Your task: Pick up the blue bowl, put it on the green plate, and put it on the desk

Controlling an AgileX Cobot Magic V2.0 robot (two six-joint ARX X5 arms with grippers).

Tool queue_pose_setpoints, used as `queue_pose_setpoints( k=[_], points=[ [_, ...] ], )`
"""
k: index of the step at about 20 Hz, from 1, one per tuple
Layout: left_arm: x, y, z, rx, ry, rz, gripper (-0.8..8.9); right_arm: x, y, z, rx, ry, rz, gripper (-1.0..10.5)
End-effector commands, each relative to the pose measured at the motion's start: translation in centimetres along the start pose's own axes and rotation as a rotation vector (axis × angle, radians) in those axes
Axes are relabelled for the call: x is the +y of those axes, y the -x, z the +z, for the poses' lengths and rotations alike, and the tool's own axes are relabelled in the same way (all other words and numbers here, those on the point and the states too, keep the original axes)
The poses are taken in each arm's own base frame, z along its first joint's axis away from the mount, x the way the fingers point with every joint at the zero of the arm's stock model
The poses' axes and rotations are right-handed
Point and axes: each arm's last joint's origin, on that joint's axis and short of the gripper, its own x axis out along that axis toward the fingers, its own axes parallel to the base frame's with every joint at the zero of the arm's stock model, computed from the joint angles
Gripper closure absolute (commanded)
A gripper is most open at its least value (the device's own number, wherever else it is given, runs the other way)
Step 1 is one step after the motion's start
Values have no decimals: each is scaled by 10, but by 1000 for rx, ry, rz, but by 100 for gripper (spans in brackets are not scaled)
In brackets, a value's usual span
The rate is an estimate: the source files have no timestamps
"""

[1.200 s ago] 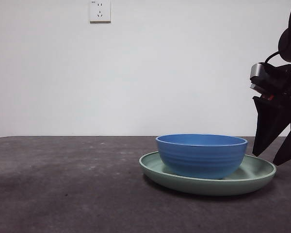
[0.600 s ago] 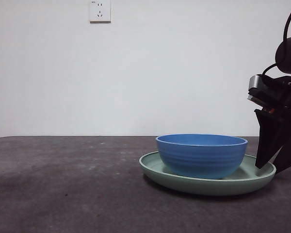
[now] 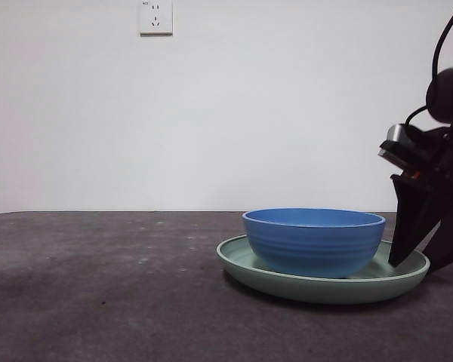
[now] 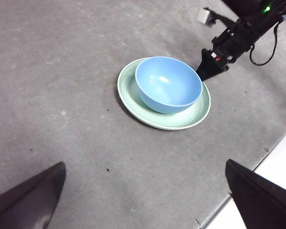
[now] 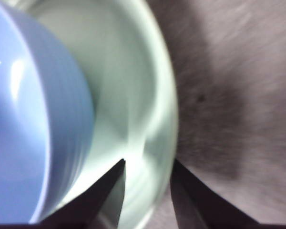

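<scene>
Bare lab bench: grey desk (image 3: 98, 302), wall socket (image 3: 155, 16).

No readable text, label, brand, number or sign is shown in any view; the wall socket (image 3: 155, 16) carries only slots, and no lettering can be made out.

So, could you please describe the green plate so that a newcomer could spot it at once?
On the dark grey desk, find the blue bowl. The green plate lies under it: pale mint, wide, shallow, broader than the bowl, its rim between the right gripper jaws.
</scene>
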Motion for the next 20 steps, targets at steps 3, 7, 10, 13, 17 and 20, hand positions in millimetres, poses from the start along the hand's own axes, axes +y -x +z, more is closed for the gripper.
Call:
queue_pose_setpoints(
  k=[3,7,10,13,17,20],
  points=[
    [-1,1,3,-12,-2,-5,251,-2,-8,5,13,-16,10,939],
    [-1,1,3,-12,-2,-5,251,-3,-8,5,8,-26,-18,939],
    [-1,1,3,-13,-2,-5,251,-1,-6,7,8,-60,7,939],
    [-1,1,3,-13,-2,-5,251,3,-2,11,22,-92,29,939],
    [-1,1,3,-13,-2,-5,251,19,8,21,54,-94,37,939],
    [-1,1,3,-13,-2,-5,251,42,13,32,56,-80,56,939]
  ],
)
